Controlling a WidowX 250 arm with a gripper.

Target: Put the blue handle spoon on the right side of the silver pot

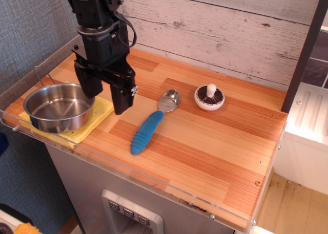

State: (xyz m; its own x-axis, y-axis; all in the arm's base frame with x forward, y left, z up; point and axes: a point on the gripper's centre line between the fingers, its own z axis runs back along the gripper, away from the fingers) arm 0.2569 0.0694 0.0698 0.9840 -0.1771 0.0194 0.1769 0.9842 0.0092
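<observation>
The blue handle spoon (150,124) lies flat on the wooden counter, its silver bowl toward the back and its blue handle toward the front edge. The silver pot (58,107) stands at the left on a yellow cloth (97,116), to the left of the spoon. My gripper (103,100) hangs above the pot's right rim and the cloth, left of the spoon and apart from it. Its two black fingers are spread and hold nothing.
A small white and brown mushroom-shaped toy (209,97) sits right of the spoon's bowl. A clear plastic lip (169,185) runs along the counter's front edge. A plank wall (230,29) stands behind, and a dark post (306,49) at the right.
</observation>
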